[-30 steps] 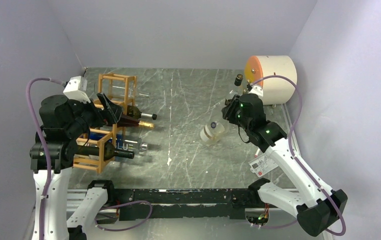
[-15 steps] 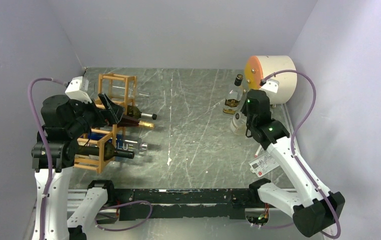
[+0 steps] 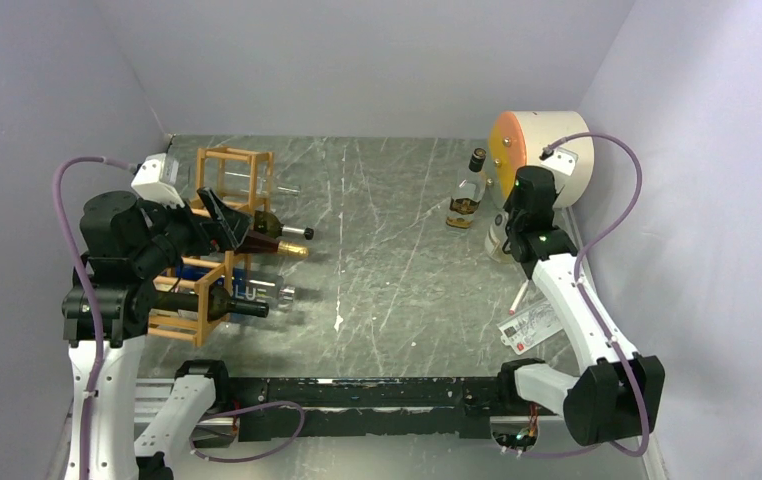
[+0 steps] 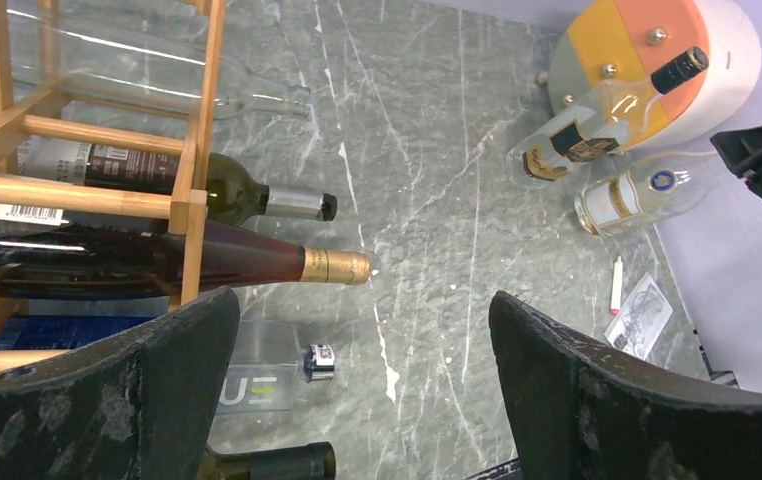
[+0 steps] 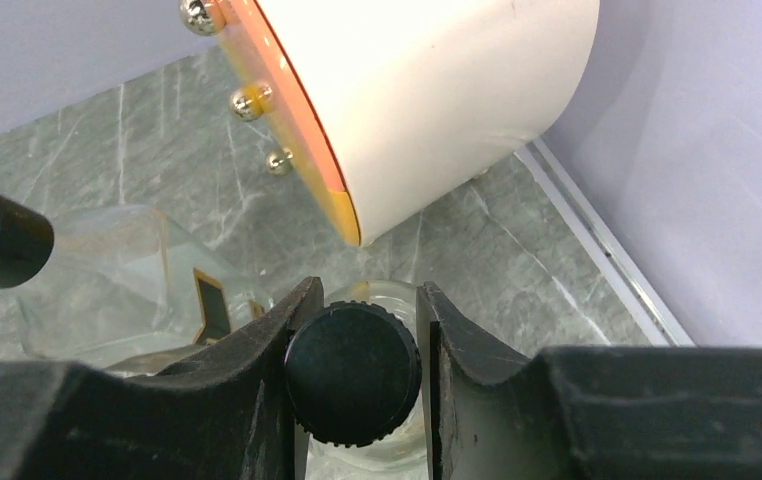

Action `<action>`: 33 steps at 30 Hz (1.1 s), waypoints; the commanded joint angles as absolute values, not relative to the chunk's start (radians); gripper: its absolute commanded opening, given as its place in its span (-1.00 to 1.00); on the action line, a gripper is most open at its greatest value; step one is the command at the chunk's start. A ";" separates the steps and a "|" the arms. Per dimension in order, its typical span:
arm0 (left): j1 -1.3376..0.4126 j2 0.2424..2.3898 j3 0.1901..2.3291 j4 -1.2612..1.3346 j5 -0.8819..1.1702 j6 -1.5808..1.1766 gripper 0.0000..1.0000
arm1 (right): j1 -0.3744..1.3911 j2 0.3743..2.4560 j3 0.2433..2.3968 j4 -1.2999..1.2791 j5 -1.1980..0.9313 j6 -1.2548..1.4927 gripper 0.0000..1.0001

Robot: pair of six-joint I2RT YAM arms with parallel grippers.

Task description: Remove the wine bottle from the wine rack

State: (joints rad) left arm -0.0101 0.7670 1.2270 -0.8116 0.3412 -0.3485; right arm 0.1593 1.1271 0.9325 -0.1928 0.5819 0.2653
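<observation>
Left gripper (image 4: 362, 305), jaws wide, hung nearest the rack (image 4: 197, 150); its red bottle (image 4: 207, 262) lay neck outward toward table centre. Right gripper (image 5: 362, 320), well apart, pinched a clear bottle's (image 4: 637, 195) cap (image 5: 354, 372).

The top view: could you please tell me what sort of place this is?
Probably a robot lab test cell: plain walls box in a marble-patterned table, two arms are bolted to a rail at its near edge, with a wine rack as prop.
</observation>
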 commanded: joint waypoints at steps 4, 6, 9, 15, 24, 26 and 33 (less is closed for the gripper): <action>0.000 0.753 1.213 -0.749 0.414 -0.357 0.97 | 0.115 1.138 0.963 0.111 0.548 0.187 -1.00; 0.000 0.758 1.221 -0.754 0.414 -0.357 0.97 | 0.097 1.150 0.968 0.122 0.533 0.192 -1.00; 0.000 0.750 1.221 -0.743 0.406 -0.357 0.97 | 0.079 1.186 0.987 0.134 0.457 0.198 -1.00; 0.000 0.756 1.235 -0.765 0.394 -0.357 0.97 | 0.078 1.214 0.973 0.140 0.440 0.223 -1.00; 0.000 0.754 1.223 -0.769 0.400 -0.393 0.97 | 0.078 1.231 0.954 0.097 0.420 0.239 -0.47; 0.000 0.754 1.229 -0.774 0.392 -0.391 0.97 | 0.078 1.223 0.951 0.067 0.426 0.249 -0.06; 0.000 0.764 1.258 -0.789 0.382 -0.380 0.97 | 0.077 1.219 1.016 -0.096 0.401 0.282 0.92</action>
